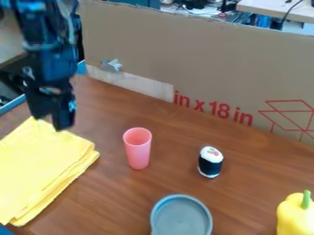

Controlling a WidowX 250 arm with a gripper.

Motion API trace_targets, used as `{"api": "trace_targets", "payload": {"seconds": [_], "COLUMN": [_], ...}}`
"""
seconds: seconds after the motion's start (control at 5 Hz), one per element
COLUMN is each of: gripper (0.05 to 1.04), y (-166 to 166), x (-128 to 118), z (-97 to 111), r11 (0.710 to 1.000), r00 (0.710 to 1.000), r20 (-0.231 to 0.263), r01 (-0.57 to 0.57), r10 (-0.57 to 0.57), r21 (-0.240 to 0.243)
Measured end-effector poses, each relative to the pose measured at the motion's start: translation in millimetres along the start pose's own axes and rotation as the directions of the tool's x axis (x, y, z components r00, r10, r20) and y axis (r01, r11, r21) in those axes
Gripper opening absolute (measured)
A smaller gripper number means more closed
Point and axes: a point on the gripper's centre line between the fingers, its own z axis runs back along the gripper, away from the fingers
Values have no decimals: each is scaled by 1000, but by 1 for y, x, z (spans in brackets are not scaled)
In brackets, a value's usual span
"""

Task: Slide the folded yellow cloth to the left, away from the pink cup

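"Five things catch the eye on the counter (110, 197), so take the pink cup (138, 149) as the hub of the clock. Where's the gripper (50, 123)?"

"Up at ten o'clock, by the far edge of the yellow cloth (43, 170)! And the jaws are parted, released, with nothing visible between them."

"The cloth itself?"

"Folded in layers, lying toward nine o'clock. Whether the tips touch it, I cannot tell from this angle."

"So where's the danger?"

"Those loose layers, I'd say! A shallow pinch could catch only the top one, and the fold would slide open. Too deep, and the tips might press on the counter and ruck the whole stack."

"And the cup?"

"Upright, tall and narrow, near the cloth's three o'clock corner. One low sweep that way, or a trailing flap of cloth, could topple it."

"Toppled, it could roll!"

"Quite possibly, toward the small black-and-white toy (210, 162) at three o'clock, or the grey dish (182, 218) at five."

"The yellow pepper (295, 216)?"

"Out at four o'clock, well apart from the gripper, so the least exposed. But the cardboard wall (202, 59) runs from eleven to two; a wide swing could bump it."
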Motion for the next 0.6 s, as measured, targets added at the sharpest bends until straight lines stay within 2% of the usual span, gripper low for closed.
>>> {"api": "trace_targets", "payload": {"seconds": [0.2,0.4,0.6], "gripper": [1001,1001,1001], "y": [-15,-28,-47], "x": [-22,-37,-48], "z": [18,39,39], "r11": [999,999,994], "r00": [995,993,989], "r20": [-97,-115,-114], "r01": [-6,32,101], "r10": [3,-36,-96], "r21": [-32,-39,35]}}
